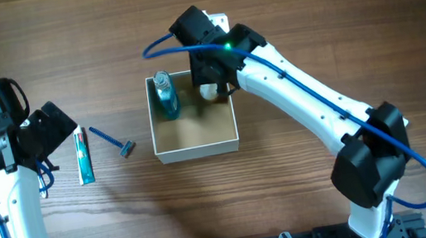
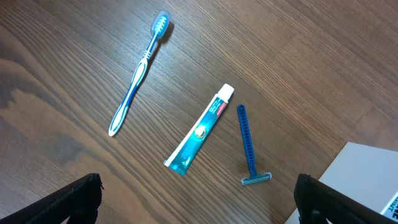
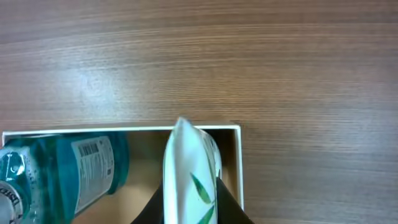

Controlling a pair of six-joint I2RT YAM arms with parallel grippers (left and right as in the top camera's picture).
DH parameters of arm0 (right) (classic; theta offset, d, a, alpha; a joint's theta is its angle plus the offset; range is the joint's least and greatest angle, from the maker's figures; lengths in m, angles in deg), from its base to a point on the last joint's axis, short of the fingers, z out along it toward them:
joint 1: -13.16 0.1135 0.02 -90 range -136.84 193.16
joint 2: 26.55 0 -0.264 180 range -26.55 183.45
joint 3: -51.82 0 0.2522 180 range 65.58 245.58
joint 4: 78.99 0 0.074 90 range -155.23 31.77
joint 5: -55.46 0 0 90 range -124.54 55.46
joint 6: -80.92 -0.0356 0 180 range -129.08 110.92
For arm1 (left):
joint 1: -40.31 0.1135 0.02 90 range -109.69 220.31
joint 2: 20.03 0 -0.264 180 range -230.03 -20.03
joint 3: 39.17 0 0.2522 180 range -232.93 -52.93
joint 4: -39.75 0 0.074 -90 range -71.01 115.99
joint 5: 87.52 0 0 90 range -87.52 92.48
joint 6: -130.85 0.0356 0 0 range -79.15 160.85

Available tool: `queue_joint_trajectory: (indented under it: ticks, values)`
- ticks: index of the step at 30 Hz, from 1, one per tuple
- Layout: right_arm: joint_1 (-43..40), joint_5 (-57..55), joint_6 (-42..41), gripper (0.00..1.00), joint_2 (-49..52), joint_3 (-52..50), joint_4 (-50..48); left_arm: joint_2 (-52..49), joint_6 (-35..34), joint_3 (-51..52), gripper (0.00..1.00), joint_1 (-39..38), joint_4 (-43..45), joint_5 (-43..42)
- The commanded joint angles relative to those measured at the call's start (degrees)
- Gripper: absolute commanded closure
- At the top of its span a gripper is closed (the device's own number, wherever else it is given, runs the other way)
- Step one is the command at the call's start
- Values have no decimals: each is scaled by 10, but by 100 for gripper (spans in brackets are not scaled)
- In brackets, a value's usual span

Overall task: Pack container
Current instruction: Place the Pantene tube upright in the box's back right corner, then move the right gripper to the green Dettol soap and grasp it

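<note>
The left end effector (image 2: 198, 186) hangs well left of the container (image 1: 198, 150), its fingers (image 2: 74, 199) spread wide and holding nothing. The items below it lie on the table (image 1: 306, 6). A blue-and-white toothbrush (image 2: 137, 74) lies farthest from the container (seen only in the left wrist view). Nearer the container is a toothpaste (image 1: 83, 156), flat on the wood. Nearer still is a blue razor (image 1: 111, 140), its head pointing toward the container but clear of its wall.

The container, white outside and tan within, sits open near mid-table. A teal bottle (image 1: 165, 95) stands inside it near the left wall, its cap up. The right end effector (image 3: 189, 211) is over the container's far right corner, clamped on a white tube (image 3: 189, 180) printed with green leaves. The tube's end reaches close to the container's far wall, just right of the bottle. Whether the tube touches the container's floor cannot be told.
</note>
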Motion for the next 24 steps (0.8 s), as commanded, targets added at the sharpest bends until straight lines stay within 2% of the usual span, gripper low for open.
queue_joint_trajectory:
  ticks: [1, 3, 7, 10, 12, 13, 16, 17, 20, 22, 24]
  values:
    - [1, -11, 5, 64, 14, 6, 4, 1, -5, -10, 0, 2, 0, 11]
    - [1, -2, 20, 48, 14, 6, 3, 1, -5, -10, 0, 2, 0, 12]
    - [2, 18, 64, 43, 4, 6, 8, 1, -5, -10, 0, 2, 0, 12]
    - [14, 29, 112, 41, -59, 7, 8, 1, -5, -10, 0, 2, 0, 12]
    - [14, 19, 102, 41, -115, 7, 13, 1, -5, -10, 0, 2, 0, 12]
    - [1, -8, 66, 40, -158, 7, 14, 1, -5, -10, 0, 2, 2, 12]
    - [-98, -53, -27, 33, -246, 7, 58, 1, -5, -10, 0, 2, 4, 12]
    - [-167, -42, -66, 28, -261, 7, 108, 1, -5, -10, 0, 2, 4, 12]
    - [-295, 32, -68, 28, -265, -12, 217, 1, -5, -10, 0, 2, 4, 12]
    - [-315, 40, -87, 28, -282, -73, 251, 1, -5, -10, 0, 2, 6, 12]
    - [-317, 40, -114, 27, -327, -162, 231, 1, -5, -10, 0, 2, 6, 12]
